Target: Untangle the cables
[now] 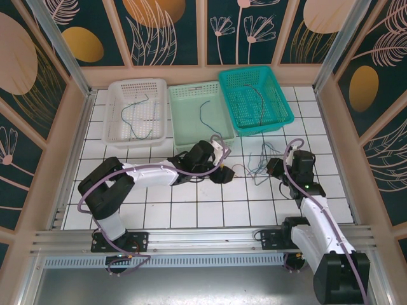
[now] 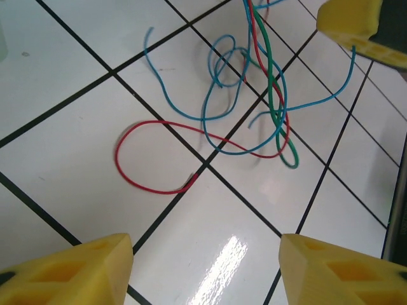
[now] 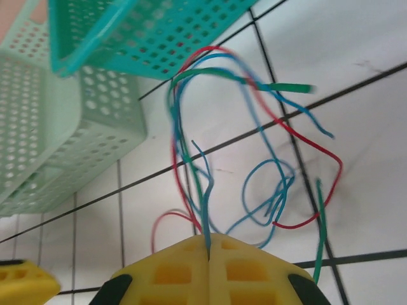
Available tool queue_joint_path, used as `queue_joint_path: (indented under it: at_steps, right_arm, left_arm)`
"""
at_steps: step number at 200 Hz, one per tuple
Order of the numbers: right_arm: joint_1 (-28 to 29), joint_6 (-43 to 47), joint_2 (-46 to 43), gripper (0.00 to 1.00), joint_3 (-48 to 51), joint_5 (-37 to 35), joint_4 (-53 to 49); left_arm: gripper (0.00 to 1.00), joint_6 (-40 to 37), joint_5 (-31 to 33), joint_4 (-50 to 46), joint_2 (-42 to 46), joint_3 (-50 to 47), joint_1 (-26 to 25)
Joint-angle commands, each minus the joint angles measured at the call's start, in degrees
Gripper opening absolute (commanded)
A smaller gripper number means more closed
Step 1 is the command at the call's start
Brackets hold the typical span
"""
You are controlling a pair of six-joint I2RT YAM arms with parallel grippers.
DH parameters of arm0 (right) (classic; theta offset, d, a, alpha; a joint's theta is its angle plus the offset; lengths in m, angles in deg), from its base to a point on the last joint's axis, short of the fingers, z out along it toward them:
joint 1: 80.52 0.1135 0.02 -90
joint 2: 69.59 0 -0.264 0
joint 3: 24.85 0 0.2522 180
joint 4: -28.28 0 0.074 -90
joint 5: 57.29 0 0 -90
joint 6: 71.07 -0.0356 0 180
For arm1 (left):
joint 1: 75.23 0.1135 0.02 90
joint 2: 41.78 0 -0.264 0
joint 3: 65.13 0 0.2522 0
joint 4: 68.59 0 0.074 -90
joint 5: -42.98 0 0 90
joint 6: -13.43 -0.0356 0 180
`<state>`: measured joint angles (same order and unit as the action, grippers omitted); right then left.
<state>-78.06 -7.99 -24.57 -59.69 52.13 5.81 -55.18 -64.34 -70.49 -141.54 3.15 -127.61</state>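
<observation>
Your left arm (image 1: 152, 173) is lying low, its forearm pointing rightward from a folded elbow. Your left gripper (image 1: 222, 173) is hanging at the end of it, facing down, with its yellow fingers (image 2: 76, 270) standing wide apart and gripping nothing. Your right arm (image 1: 315, 210) is angling up and leftward from its base. Your right gripper (image 1: 275, 169) is pointing toward the left one, near it, with its jaws pressing together on the cables (image 3: 205, 206).

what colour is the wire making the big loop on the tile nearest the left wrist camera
Red. The looping wire shows best in the left wrist view.
</observation>
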Motion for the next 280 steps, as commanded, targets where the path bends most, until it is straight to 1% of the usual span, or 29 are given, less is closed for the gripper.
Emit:
queue_joint_path:
  at_steps: [1,21,25,36,44,62,78,88,115,147,204,242,280]
  right_arm:
    - [2.03,1.74,-1.52,0.0,0.18,3.79,3.54]
    - [3.24,2.55,-2.5,0.0,0.08,5.67,4.42]
    - [3.3,2.57,-2.72,0.0,0.08,6.34,4.85]
    - [3.47,2.57,-3.08,0.0,-0.01,7.05,5.56]
    - [3.49,2.42,-3.31,0.0,-0.23,6.52,5.62]
    - [3.48,2.55,-3.44,0.0,-0.69,5.3,5.09]
    - [3.51,2.66,-3.53,0.0,-0.89,5.19,5.18]
    - [3.52,2.61,-3.7,0.0,-1.06,5.02,5.44]
    - [3.45,2.78,-3.46,0.0,-1.67,4.93,5.72]
    - [3.49,2.95,-3.44,0.0,-1.99,5.1,5.36]
    - [3.44,2.94,-3.62,0.0,-2.43,5.58,4.98]
    - [3.43,2.76,-3.62,0.0,-2.34,6.32,5.22]
    - [3.48,2.84,-3.62,0.0,-2.21,6.58,5.22]
  left_arm:
    - [0.68,-2.31,1.59,-1.18,3.07,0.62,0.38]
    - [0.73,-3.77,3.0,-0.73,3.19,0.85,0.34]
    - [0.73,-3.96,2.92,-0.51,2.74,2.61,0.39]
    - [0.73,-4.29,0.48,-0.16,1.88,4.52,0.37]
    - [0.7,-4.29,-2.47,-0.34,-1.48,6.35,0.31]
    - [0.6,-2.8,-8.64,0.83,-5.1,8.67,0.33]
    - [0.52,-1.65,-11.07,4.09,-6.26,7.46,0.28]
    - [0.51,-2.09,-11.9,4.97,-6.51,6.86,0.33]
    - [0.47,-4.62,-15.38,3.67,-6.84,6.69,0.09]
    - [0.47,-8.62,-12.36,-0.09,-8.44,7.18,-0.17]
    - [0.49,-12.07,-9.22,-1.67,-14.27,12.28,-0.71]
    - [0.47,-12.71,-7.84,-1.03,-16.38,13.85,-0.71]
    - [0.41,-12.64,-8.58,1.47,-16.5,13.46,-0.73]
